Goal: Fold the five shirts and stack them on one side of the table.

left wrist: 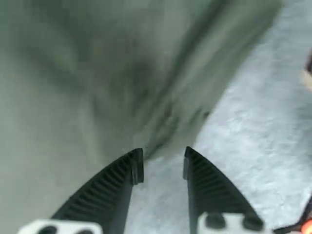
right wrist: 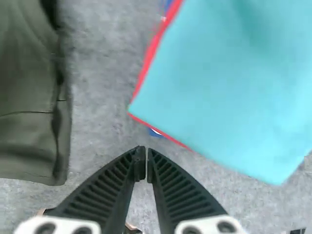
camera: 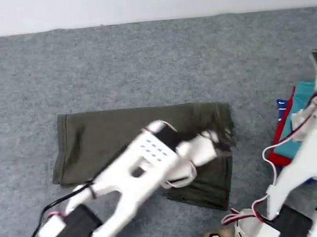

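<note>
High view
- table [camera: 142, 59]: grey, carpet-like surface running to a pale wall at the far edge.
- olive shirt [camera: 104, 134]: lies flat at the middle, partly folded into a wide rectangle, with a layer hanging lower on the near right.
- left arm [camera: 135, 173]: white, reaching from the near left across the olive shirt.
- left gripper [camera: 222, 139]: at the near edge of the olive shirt.
- stack: at the right edge of the table, well apart from the olive shirt, with the teal shirt [camera: 305, 95] on top, the red shirt [camera: 276, 155] under it and the blue shirt [camera: 281, 109] peeking out at the left.
- right arm [camera: 311, 155]: rises from the near right and stands over the stack.

Left wrist view
- left gripper [left wrist: 162, 165]: jaws moderately apart, grey table [left wrist: 253, 126] showing in the gap.
- olive shirt [left wrist: 87, 73]: its edge lies just beyond the fingertips. The cloth is blurred, so contact cannot be told.

Right wrist view
- right gripper [right wrist: 145, 163]: jaws drawn almost together with a thin slit between them, above bare table [right wrist: 102, 73].
- teal shirt [right wrist: 229, 78]: the corner of the stack is near the fingertips, with the red shirt [right wrist: 146, 80] and blue shirt [right wrist: 157, 131] edging out beneath.
- olive shirt [right wrist: 24, 97]: its folded edge lies across the grey strip from the stack.
</note>
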Available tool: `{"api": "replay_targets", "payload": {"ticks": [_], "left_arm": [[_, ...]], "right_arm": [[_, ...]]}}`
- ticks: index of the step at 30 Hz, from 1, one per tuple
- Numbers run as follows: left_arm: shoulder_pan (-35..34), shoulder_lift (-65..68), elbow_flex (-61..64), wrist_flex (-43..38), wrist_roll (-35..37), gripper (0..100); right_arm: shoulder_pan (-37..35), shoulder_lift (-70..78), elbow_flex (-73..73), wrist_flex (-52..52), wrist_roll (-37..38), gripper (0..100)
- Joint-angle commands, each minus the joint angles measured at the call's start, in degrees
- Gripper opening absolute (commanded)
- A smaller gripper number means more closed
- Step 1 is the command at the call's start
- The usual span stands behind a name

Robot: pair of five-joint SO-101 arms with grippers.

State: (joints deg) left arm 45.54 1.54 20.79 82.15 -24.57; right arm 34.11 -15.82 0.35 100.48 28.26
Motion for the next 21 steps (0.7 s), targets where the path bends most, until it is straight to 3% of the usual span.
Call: {"api": "replay_targets", "payload": {"ticks": [1,11,21], "left_arm": [[6.15,3.69,-2.59,0.62,0.26,15],[8.53,12.31,-8.13,0.09,0.18,15],[8.44,20.22,-8.92,-5.8,0.18,15]], "right_arm": [[3.03,-2.24,-2.55,2.07,2.2,1.1],[5.85,-2.24,-2.55,2.07,3.43,1.1],[5.85,-2.24,-2.55,2.07,3.34,1.1]]}}
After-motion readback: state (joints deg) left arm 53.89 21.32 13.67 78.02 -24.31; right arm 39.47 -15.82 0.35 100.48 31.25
